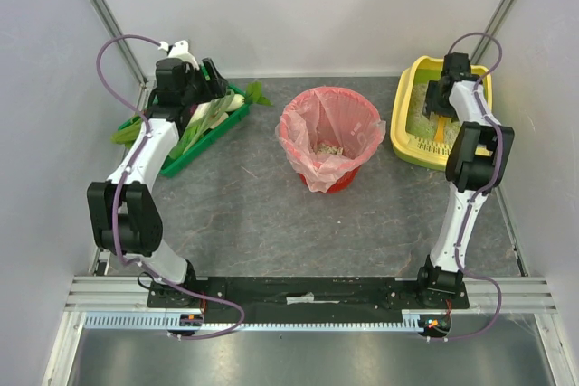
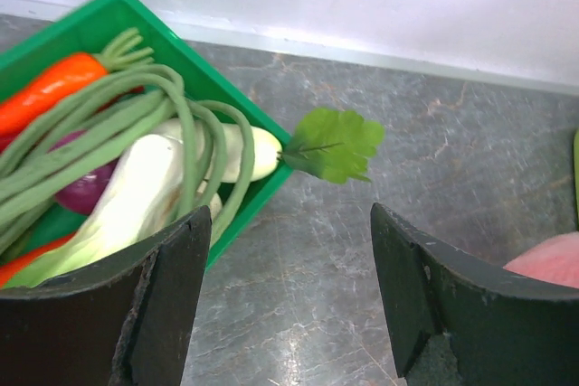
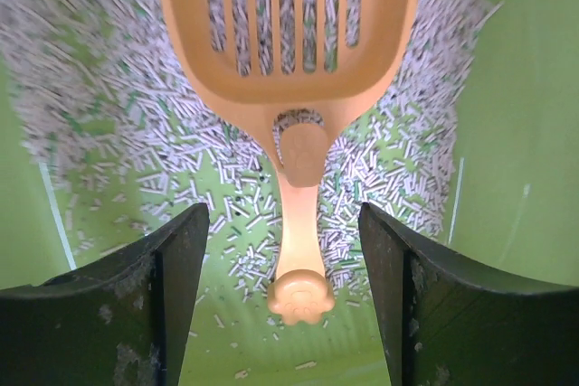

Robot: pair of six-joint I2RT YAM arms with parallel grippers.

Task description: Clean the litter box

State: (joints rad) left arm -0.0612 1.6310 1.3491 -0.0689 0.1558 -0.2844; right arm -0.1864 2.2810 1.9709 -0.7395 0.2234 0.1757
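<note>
— Starting with the right gripper (image 3: 282,214). How wide?

— Spread wide. Straddling the handle of the orange scoop (image 3: 298,101), one finger on each side, with a gap on both sides. Clamped on nothing, and no contact to be seen.

— And the scoop?

— Lying in the litter box (image 1: 406,140), slotted bowl pointing away from the wrist, rounded knob of the handle nearest the fingers. Resting on pale litter (image 3: 109,133), thick under the bowl, thin and scattered over the lime-green floor around the handle.

— Whereabouts of the box?

— Far right corner of the table (image 1: 271,214), to the right of the red basket (image 1: 336,183) lined with a pink bag. Yellow outside, green inside. Seen from above, entered by the right arm from the near side.

— Anything in the bag?

— Pale bits at the bottom, too small to name.

— Now the left gripper (image 2: 289,219).

— Also apart, with a broad gap and nothing between the fingers. Hanging over the corner of the green tray (image 2: 118,2), far left, well apart from the litter box.

— Touching that tray?

— No; overlapping its edge in the wrist view, but well above it.

— Contents?

— A carrot (image 2: 50,88), long green beans (image 2: 109,115), a white radish (image 2: 136,196) with its leaf (image 2: 335,142) poking out over the tabletop.
</note>
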